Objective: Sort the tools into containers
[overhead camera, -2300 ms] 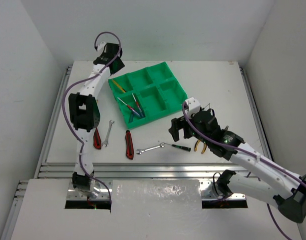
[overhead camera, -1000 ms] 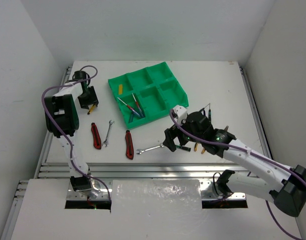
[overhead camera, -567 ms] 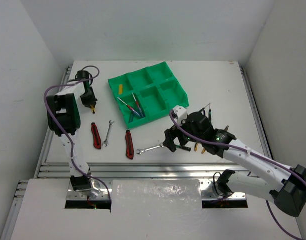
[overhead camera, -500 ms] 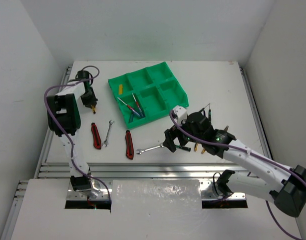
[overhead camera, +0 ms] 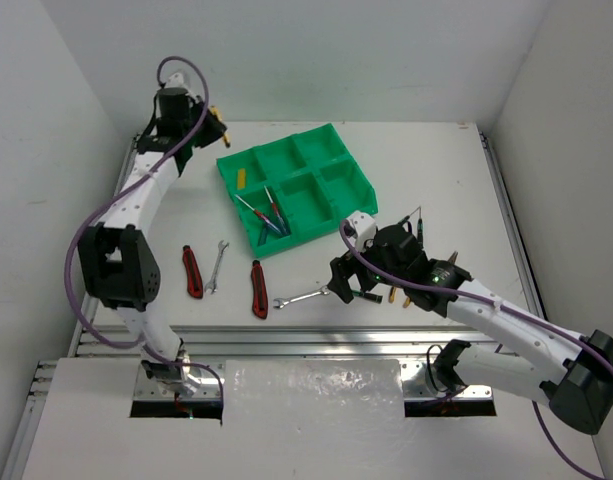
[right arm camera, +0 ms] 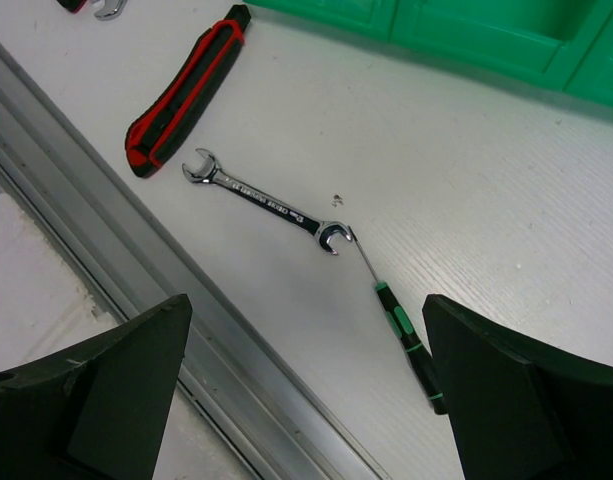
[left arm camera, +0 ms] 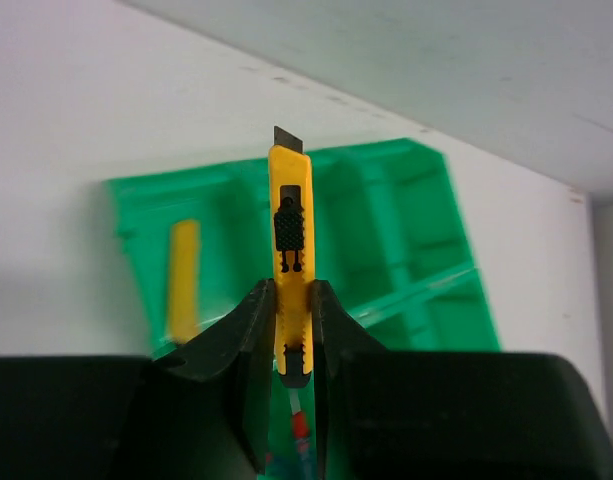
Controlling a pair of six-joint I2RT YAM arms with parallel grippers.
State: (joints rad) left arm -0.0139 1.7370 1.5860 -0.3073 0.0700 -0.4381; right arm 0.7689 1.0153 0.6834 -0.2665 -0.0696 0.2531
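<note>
Holding the yellow knife (left arm camera: 289, 230) by the tail end of its handle, the left gripper (left arm camera: 291, 330) was nearly shut on it, with a short tip of blade showing at the far end. In the top view this gripper hung in the air at about 10 o'clock from the green tray (overhead camera: 316, 150), outside its wall. The tray's 9 o'clock corner compartment held a second yellow knife (overhead camera: 242, 178), and the one at 6 o'clock from it held several screwdrivers (overhead camera: 271, 215).

The step in hand looked like carrying the knife to join its match. To do that well, the arm would need to travel toward 4 o'clock until the knife stood over that corner compartment. It should then turn the knife along the lie of the one inside, come down within the walls, and only then open. The exposed blade tip could catch the rim if brought in low.

The right gripper (right arm camera: 306, 385) stood wide open and empty above a wrench (right arm camera: 266, 200) and a green-handled screwdriver (right arm camera: 406, 340) on the worktop (right arm camera: 506, 200).
</note>
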